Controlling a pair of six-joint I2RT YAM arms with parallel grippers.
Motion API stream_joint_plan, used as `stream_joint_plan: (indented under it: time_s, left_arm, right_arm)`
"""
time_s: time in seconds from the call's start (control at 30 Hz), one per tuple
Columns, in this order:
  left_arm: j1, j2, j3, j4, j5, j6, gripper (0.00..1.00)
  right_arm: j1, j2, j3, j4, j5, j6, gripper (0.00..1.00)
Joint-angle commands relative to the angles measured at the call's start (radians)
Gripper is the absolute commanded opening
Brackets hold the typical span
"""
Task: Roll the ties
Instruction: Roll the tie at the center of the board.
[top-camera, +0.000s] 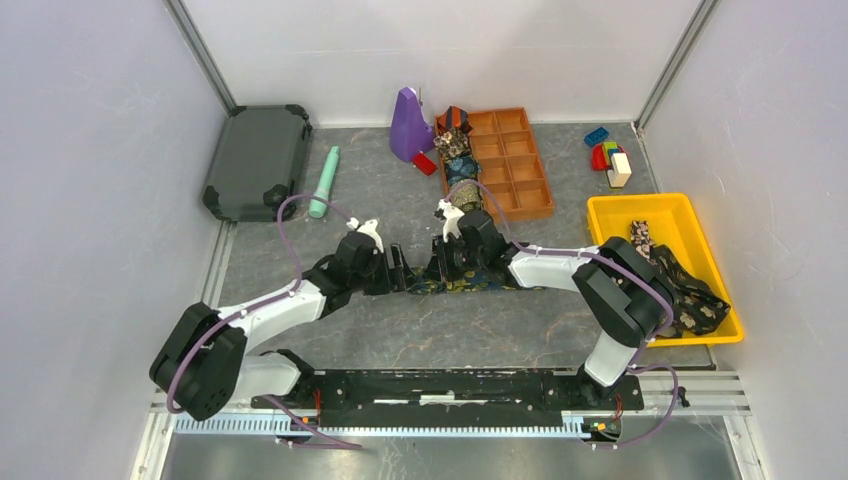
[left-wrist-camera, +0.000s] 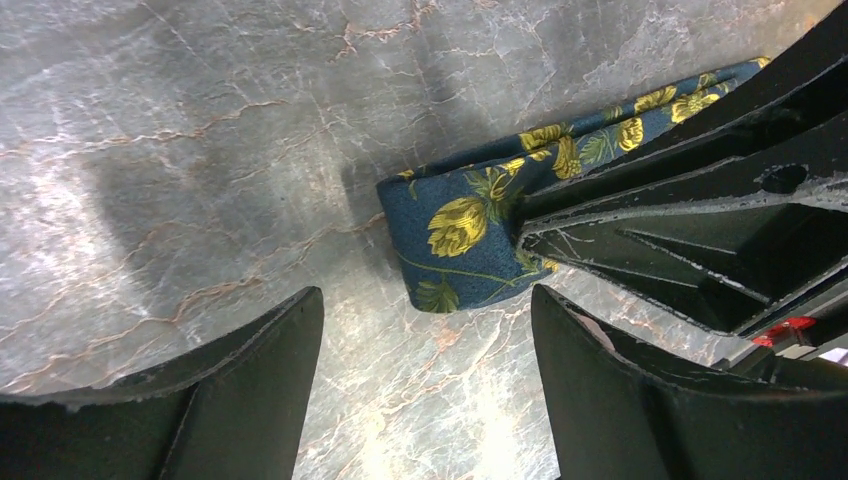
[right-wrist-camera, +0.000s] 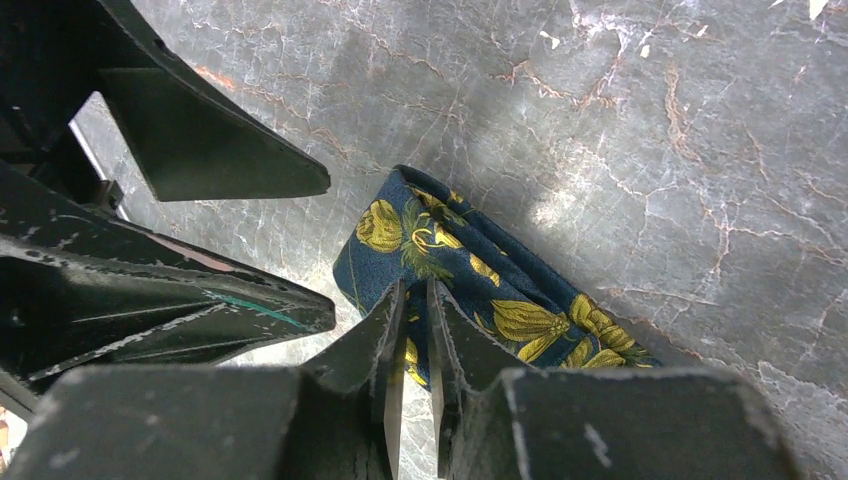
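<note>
A navy tie with yellow flowers lies on the marbled table between my two grippers. In the right wrist view its folded end sits between my right gripper's nearly closed jaws, pinched at the near edge. My left gripper is open and empty, and the tie's end lies just beyond its fingertips without touching them. In the top view the left gripper and the right gripper face each other closely. Rolled ties sit in the orange tray's left column. Loose dark ties lie in the yellow bin.
An orange compartment tray stands at the back centre, with a purple object beside it. A mint-green stick and a dark case are back left. Toy blocks are back right. The yellow bin is at the right.
</note>
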Motion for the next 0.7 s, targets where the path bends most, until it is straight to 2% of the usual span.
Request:
stream_joint_plan:
  time_s: [0.0, 0.67]
  left_arm:
    - [0.004, 0.037, -0.020, 0.139, 0.058, -0.091, 0.81]
    - [0.003, 0.231, -0.066, 0.394, 0.144, -0.186, 0.68]
  right_arm:
    - [-0.003, -0.004, -0.043, -0.012, 0.003, -0.024, 0.18]
    - [-0.004, 0.010, -0.101, 0.034, 0.005, -0.021, 0.11]
